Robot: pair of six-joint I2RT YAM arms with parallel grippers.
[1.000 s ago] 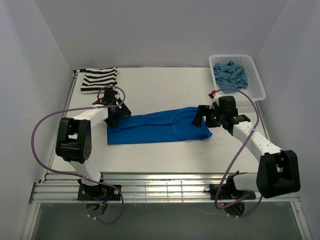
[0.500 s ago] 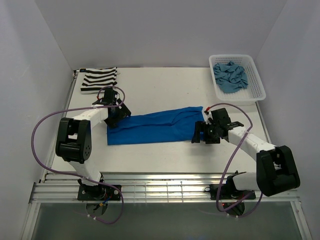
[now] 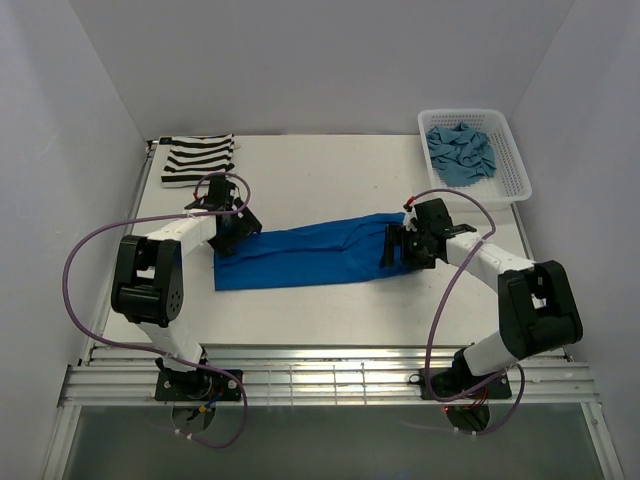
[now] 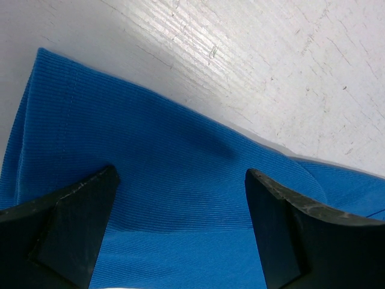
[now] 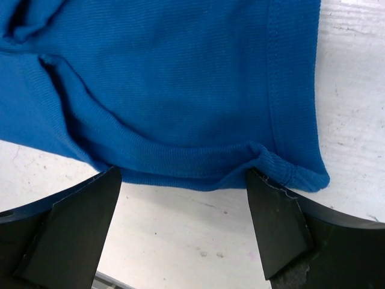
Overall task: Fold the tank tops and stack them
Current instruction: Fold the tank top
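My left gripper [image 3: 229, 235] stands wide open over the left end of the royal blue tank top [image 3: 310, 256], which lies spread across the middle of the table [image 3: 330, 175]. My right gripper [image 3: 393, 250] is spread wide over its right hem, holding nothing. The striped tank top [image 3: 198, 158] sits folded at the far left corner, and 1 teal tank top [image 3: 460, 150] lies crumpled in the white lattice basket [image 3: 516, 172].

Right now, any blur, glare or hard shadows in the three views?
Top external: even light, sharp, no glare on the blue top. Left wrist: ribbed weave crisp, one soft shadow patch on the cloth ahead of the left hand's fingers. Right wrist: hem stitching crisp; the right hand's fingers are near-black silhouettes.
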